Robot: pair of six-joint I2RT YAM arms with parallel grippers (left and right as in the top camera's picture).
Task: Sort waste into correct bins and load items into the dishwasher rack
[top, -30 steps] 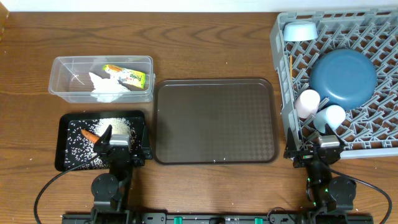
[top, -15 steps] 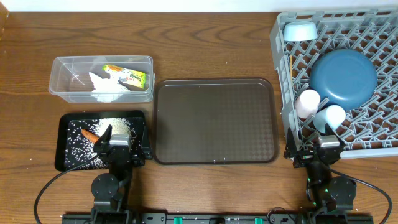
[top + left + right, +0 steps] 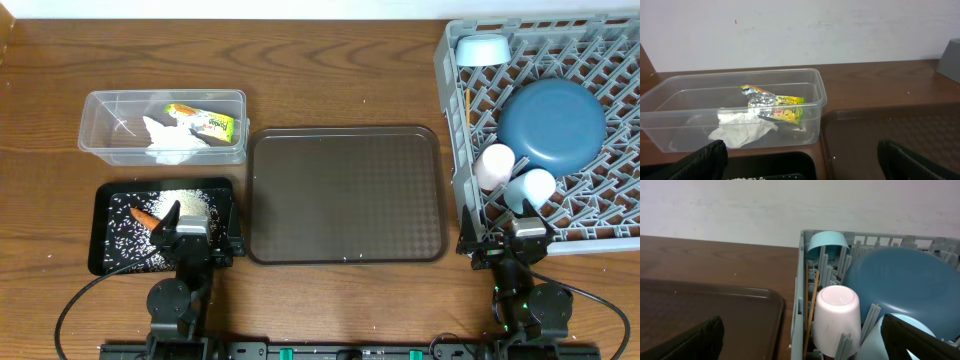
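Observation:
The clear tub [image 3: 100, 128] holds the crumpled tissue [image 3: 170, 138] and the green-yellow foil wrapper [image 3: 205, 122]. Rice [image 3: 188, 204] and a carrot piece [image 3: 146, 217] lie in the black tray [image 3: 97, 238]. In the grey rack [image 3: 612, 58] sit the dark-blue bowl [image 3: 552, 125], light-blue bowl [image 3: 483, 48], white cup [image 3: 493, 166], pale-blue cup [image 3: 531, 188] and chopsticks [image 3: 468, 105]. My left gripper [image 3: 800, 161] is open at the black tray's near right corner, facing the tub [image 3: 670, 117]. My right gripper [image 3: 805, 342] is open at the rack's near left corner, just before the white cup [image 3: 837, 317].
A large brown serving tray [image 3: 345, 195] lies between the two arms, with a few stray rice grains on it. The rack's wall [image 3: 804, 285] stands right in front of my right gripper. Bare wooden table runs along the back.

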